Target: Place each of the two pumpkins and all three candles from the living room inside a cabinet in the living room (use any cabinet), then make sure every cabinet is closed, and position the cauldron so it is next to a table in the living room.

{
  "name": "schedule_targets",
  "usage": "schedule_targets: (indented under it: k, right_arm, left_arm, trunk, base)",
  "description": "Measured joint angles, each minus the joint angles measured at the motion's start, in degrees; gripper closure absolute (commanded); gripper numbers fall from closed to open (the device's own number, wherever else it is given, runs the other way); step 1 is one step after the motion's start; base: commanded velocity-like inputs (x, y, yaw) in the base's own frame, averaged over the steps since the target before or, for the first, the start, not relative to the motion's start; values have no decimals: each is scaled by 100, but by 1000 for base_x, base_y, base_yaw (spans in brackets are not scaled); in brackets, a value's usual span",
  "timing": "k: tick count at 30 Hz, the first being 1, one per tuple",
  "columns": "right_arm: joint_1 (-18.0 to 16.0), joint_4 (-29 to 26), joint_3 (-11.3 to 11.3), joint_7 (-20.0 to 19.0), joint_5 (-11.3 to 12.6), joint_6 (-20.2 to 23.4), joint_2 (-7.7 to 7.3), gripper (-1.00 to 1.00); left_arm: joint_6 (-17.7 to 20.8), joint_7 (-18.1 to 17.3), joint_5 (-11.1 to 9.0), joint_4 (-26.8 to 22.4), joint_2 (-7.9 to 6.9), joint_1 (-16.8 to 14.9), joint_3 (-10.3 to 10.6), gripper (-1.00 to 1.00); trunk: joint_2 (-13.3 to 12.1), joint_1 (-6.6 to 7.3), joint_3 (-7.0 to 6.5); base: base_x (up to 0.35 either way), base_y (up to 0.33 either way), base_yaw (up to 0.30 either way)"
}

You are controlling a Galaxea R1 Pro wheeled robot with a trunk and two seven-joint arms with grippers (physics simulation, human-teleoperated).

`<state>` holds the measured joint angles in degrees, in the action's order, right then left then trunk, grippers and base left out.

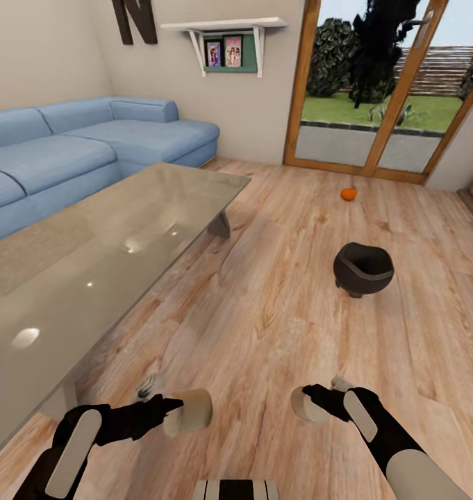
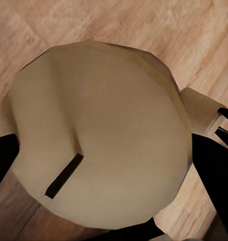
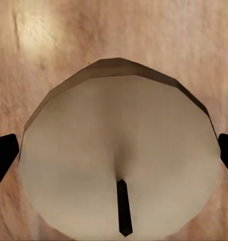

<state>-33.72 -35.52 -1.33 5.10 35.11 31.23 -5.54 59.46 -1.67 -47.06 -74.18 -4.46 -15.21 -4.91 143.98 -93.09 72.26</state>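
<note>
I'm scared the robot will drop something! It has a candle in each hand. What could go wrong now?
1. Both hands are full: the left gripper holds one candle and the right gripper another candle, so opening a drawer could be tricky.
2. A candle could slip, since each is pinched only at its sides.
3. The cauldron and pumpkin sit on the floor ahead and might get bumped while driving.

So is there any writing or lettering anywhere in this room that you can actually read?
"N": a large dark letter mounted on the wall above the blue sofa, cut off at the picture's top edge.
Two framed pictures on the white wall shelf: too small and blurred to read any text.
Nothing else bears readable text.
</note>
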Motion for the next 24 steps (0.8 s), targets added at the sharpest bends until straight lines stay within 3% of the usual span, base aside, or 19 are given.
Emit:
schedule_targets:
  k: [15, 24]
  right_arm:
    - [-5, -238, 11, 32, -24, 340, -53, 100]
    - [-4, -317, 19, 57, 10, 327, -53, 100]
  left_arm:
    - [-4, 5, 22, 1, 7, 0, 66, 100]
    - [-4, 16, 9, 0, 14, 0, 61, 100]
  trunk:
    - [-20, 39, -332]
    - [-32, 62, -532]
  base:
    - [-261, 35, 0]
    - [-55, 1, -10]
